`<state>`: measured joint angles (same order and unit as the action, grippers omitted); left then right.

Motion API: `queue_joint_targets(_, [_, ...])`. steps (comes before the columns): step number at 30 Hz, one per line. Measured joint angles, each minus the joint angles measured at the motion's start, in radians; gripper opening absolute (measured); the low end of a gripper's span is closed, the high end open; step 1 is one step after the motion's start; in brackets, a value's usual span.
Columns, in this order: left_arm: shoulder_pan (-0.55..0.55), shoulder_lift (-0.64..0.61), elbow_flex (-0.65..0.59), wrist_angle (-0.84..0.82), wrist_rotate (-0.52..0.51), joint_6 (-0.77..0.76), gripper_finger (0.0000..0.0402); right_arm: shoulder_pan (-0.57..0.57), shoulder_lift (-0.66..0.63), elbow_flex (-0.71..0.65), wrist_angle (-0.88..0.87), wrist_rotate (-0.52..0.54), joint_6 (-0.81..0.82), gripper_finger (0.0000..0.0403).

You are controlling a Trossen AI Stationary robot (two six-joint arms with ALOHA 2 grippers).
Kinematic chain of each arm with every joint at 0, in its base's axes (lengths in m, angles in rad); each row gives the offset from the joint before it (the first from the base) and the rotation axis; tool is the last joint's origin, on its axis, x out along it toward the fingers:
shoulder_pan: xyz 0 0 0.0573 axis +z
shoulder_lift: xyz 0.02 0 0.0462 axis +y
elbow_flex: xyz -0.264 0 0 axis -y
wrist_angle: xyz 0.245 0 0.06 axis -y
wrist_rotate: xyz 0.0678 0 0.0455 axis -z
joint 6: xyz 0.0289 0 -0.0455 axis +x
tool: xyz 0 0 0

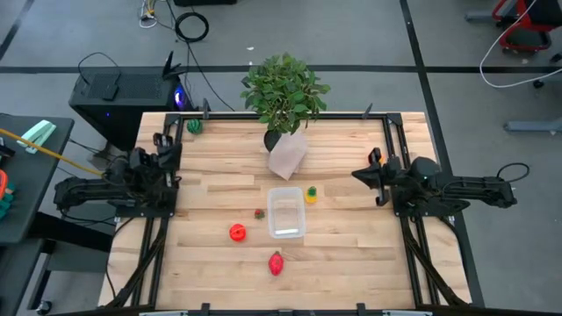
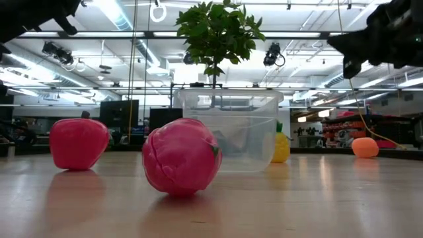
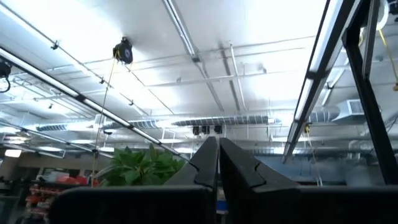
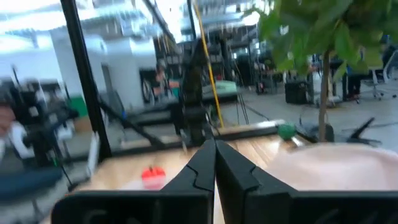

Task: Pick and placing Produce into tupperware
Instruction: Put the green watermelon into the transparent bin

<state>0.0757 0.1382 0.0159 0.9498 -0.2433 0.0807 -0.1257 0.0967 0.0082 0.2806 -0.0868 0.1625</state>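
The clear tub (image 1: 285, 212) stands on its base mid-table, in the low view (image 2: 228, 129) behind the produce. Around it lie a red piece (image 1: 237, 233), a pinkish-red piece (image 1: 276, 263) (image 2: 181, 157), a tiny red piece (image 1: 260, 213) and a yellow piece (image 1: 311, 195). A striped green one (image 1: 194, 125) sits at the far left corner. My left gripper (image 3: 218, 149) is shut, raised over the table's left edge (image 1: 162, 158) and pointing up. My right gripper (image 4: 214, 152) is shut, raised at the right side (image 1: 358, 173), facing the tub.
A leafy potted plant (image 1: 283, 92) in a pale wrapped pot (image 1: 287, 154) stands just beyond the tub's far side. Black frame rails (image 1: 391, 149) run along both sides of the table. Bare wood (image 1: 351, 254) lies near and right of the tub.
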Motion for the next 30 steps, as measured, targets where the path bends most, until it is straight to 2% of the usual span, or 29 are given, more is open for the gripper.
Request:
queue_joint_targets(6, [0.0,0.008,0.041,0.003,0.0,-0.006,0.0012,0.0,0.0,0.0,0.21,0.0,0.021,0.0017])
queue_joint_targets(13, [0.0,0.014,0.078,0.001,0.0,-0.009,0.002,0.0,0.0,0.001,0.465,0.001,0.021,0.0017])
queue_joint_targets(18, [0.0,0.031,0.115,0.002,-0.011,0.003,0.0022,-0.001,0.0,0.047,0.488,0.081,0.011,0.0017])
queue_joint_targets(20, [0.0,0.044,0.129,0.001,-0.056,-0.003,0.0019,-0.001,0.002,0.079,0.483,0.132,0.012,0.0017])
queue_joint_targets(24, [0.0,0.09,0.156,-0.001,-0.208,-0.11,0.0016,-0.008,0.04,0.185,0.474,0.291,0.024,0.0018])
queue_joint_targets(27, [0.0,0.136,0.183,-0.006,-0.277,-0.134,0.0021,-0.023,0.102,0.293,0.466,0.336,0.022,0.0022])
queue_joint_targets(30, [0.0,0.197,0.219,-0.011,-0.307,-0.07,0.0032,-0.048,0.191,0.416,0.433,0.349,0.023,0.0026])
